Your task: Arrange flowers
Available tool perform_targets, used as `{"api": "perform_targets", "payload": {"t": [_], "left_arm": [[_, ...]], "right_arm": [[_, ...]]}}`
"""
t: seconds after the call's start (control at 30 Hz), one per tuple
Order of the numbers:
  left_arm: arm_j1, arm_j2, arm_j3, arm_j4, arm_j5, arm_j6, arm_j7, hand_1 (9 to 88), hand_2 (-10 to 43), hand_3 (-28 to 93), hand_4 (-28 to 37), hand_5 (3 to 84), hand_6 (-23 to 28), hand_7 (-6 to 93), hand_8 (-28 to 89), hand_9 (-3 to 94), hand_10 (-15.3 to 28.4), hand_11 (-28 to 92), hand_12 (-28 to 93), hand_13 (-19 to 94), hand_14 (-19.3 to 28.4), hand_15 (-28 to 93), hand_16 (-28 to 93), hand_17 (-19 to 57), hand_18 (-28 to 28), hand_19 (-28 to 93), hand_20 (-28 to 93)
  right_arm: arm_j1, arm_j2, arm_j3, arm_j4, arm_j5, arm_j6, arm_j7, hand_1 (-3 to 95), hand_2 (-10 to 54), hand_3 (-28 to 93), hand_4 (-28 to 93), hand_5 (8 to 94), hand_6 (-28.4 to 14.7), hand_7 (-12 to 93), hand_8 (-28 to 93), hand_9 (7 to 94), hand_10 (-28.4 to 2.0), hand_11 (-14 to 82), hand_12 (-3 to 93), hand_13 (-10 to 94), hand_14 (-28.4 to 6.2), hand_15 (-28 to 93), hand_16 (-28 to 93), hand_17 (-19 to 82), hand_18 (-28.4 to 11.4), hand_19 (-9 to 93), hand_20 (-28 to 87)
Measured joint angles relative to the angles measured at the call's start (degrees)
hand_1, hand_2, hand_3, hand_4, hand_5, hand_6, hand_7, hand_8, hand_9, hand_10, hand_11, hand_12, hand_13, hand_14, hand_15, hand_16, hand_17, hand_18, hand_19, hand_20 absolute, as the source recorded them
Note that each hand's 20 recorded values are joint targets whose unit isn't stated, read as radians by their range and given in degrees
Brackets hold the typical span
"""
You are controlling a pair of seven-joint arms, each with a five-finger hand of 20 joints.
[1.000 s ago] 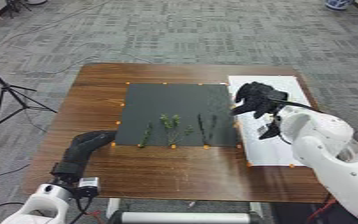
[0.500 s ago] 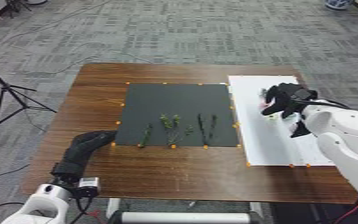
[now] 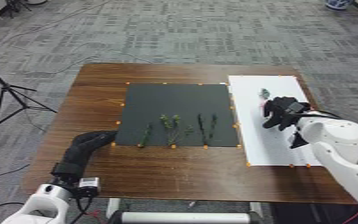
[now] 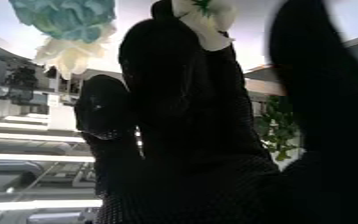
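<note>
In the head view, my right hand (image 3: 284, 111) is over the white board (image 3: 257, 142), its fingers partly curled. Just beyond it lies a small blue-green flower (image 3: 264, 93) near the board's far end. Several green stems, among them a leafy sprig (image 3: 145, 136), lie on the near part of the dark mat (image 3: 171, 100). My left hand (image 3: 90, 142) rests at that mat's near left corner, fingers extended. The right wrist view has my right hand (image 4: 189, 120) with a blue-green bloom (image 4: 69, 17), a cream one (image 4: 71, 54) and a white flower (image 4: 213, 22) around its fingertips.
The brown wooden table (image 3: 158, 175) carries both the mat and the board, with small orange markers along their edges. A black tripod (image 3: 7, 90) stands on the floor to the left. Green foliage (image 4: 278, 125) appears behind the thumb in the right wrist view.
My right hand has moved right from the dark mat's side of the white board, then nearer to the robot. The blue-green flower has come into sight beyond it. My left hand has stayed still.
</note>
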Motion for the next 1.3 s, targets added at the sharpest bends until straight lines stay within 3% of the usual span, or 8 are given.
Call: {"api": "perform_targets", "payload": {"t": [0.23,0.43,0.53,0.63,0.83,1.03,1.13,1.3], "left_arm": [[1.0,0.19,-0.25,-0.07,0.02,2.43,1.99,27.6,-0.8,70,-24.9,50.4,3.6,18.1,-8,45.5,13.5,20,12,32,13.8,12,1,3.1,10.7,8,16],[1.9,1.83,1.04,0.51,-2.85,19.38,10.95,25.3,11.2,70,-28.0,47.7,2.5,18.1,-10,45.5,13.2,19,10,31,11.8,8,0,5.9,7.3,6,15],[1.4,2.7,1.38,0.84,-9.17,27.81,16.0,26.0,21.2,68,-28.3,48.0,2.4,18.5,-10,47.9,13.6,20,10,33,11.4,9,-1,8.2,6.4,7,16],[0.3,3.18,1.31,1.03,-15.55,32.18,19.06,29.7,28.4,63,-28.3,48.6,2.7,19.4,-10,50.9,14.5,21,9,36,11.7,10,-2,10.4,6.4,8,15],[-2.1,3.58,2.34,1.2,-18.78,37.42,20.32,32.7,31.5,61,-28.3,49.3,6.8,18.0,-11,54.4,15.3,21,8,39,12.7,12,-4,12.1,6.9,9,15],[-2.7,3.59,2.77,0.39,-27.82,38.55,21.43,30.0,31.5,64,-28.3,50.3,6.8,17.3,-11,55.5,15.4,21,8,40,13.4,14,-4,9.7,8.1,10,15],[-2.5,3.59,3.01,0.08,-27.0,38.93,20.94,29.1,30.9,65,-28.3,50.7,6.4,17.3,-11,55.4,15.1,21,8,40,13.5,14,-4,8.2,9.2,11,15],[-3.4,3.63,4.21,0.53,-21.27,38.81,18.5,28.5,30.2,66,-28.3,51.4,5.9,17.0,-11,55.2,14.8,21,8,39,13.6,14,-4,7.5,9.7,12,15]], "right_arm": [[0.2,1.4,-5.3,1.9,1.2,13.5,2.0,60.5,-9.2,60,-20,74.8,0.6,24,7,87.0,-8.8,5.0,31.1,90,-1.4,55,35,57,-15.6,93,53],[1.6,1.4,-6.9,1.0,4.7,15.9,1.9,60.0,-9.5,60,-20,76.5,1.1,24,8,89.1,-7.7,4.3,32.3,91,-0.9,56,36,58,-15.1,93,56],[4.8,0.8,-9.8,-0.3,7.9,17.3,1.3,59.8,-9.5,60,-20,76.8,1.4,24,7,89.3,-7.6,4.1,32.2,91,-0.9,56,36,58,-15.1,93,57],[8.2,-1.1,-12.1,-2.3,10.0,17.2,-0.3,59.8,-9.5,60,-20,76.9,1.4,23,7,89.4,-7.7,3.8,31.9,91,-0.8,56,36,59,-15.0,93,57],[14.6,-8.4,-16.1,-4.8,11.4,11.9,-4.6,59.7,-9.5,60,-20,77.1,1.5,23,7,89.3,-7.8,3.6,31.6,92,-0.7,57,36,59,-14.9,93,58],[19.8,-16.7,-21.9,-3.7,9.8,6.2,-8.8,59.3,-9.5,61,-20,77.0,2.0,24,6,88.9,-8.2,3.6,31.1,92,-0.7,57,36,59,-14.9,93,58],[22.6,-20.7,-24.9,-1.7,6.5,3.4,-12.1,59.3,-9.5,61,-20,76.9,2.2,24,6,88.7,-8.5,3.7,31.0,91,-0.7,57,36,59,-14.9,93,58],[27.4,-27.6,-26.3,3.2,4.2,-8.2,-17.5,59.1,-9.5,61,-21,76.5,2.4,25,6,88.5,-8.3,3.9,30.5,91,-0.7,57,36,59,-14.9,93,59]]}}
